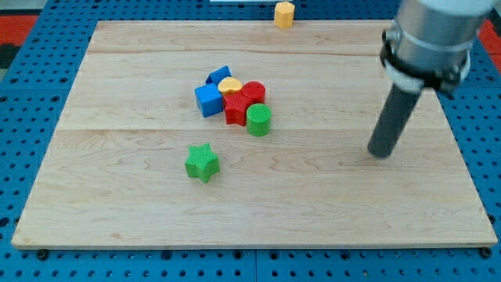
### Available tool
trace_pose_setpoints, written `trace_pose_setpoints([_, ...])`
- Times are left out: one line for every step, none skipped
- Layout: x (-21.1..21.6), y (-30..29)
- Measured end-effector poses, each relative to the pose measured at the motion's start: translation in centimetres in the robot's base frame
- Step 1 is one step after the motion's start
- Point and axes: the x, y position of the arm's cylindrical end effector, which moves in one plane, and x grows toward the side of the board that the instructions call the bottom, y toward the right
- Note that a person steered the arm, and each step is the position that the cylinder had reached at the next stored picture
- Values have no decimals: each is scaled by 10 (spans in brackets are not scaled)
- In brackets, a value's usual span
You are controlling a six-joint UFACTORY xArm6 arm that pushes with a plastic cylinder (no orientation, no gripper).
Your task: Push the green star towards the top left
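A pale wooden board (329,211), made of planks with seams running across the view, lay on a blue pegboard surface (31,94) dotted with holes, and a strip of red showed at the view's top corners. The green star (202,162) sat alone on the board, left of centre and toward the view's bottom. Just above it and slightly to the right was a tight cluster: a blue cube (208,100), another blue block (220,75) behind it, a yellow block (229,85), a red cylinder (254,93), a red block (236,111) of unclear shape, and a green cylinder (259,120), most of them touching. A yellow block (284,13) stood at the board's top edge. There were no fingers to spread or press; the arm ended in a dark rod, and my tip (380,153) rested on the board at the view's right, well apart from the star and the cluster.
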Motion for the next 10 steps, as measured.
trace_pose_setpoints([36, -71])
trace_pose_setpoints([37, -144])
trace_pose_setpoints([41, -181])
trace_pose_setpoints([27, -212])
trace_pose_setpoints([-13, -224])
trace_pose_setpoints([-37, -247])
trace_pose_setpoints([-41, -271])
trace_pose_setpoints([-23, -282])
trace_pose_setpoints([-23, -308])
trace_pose_setpoints([-55, -318])
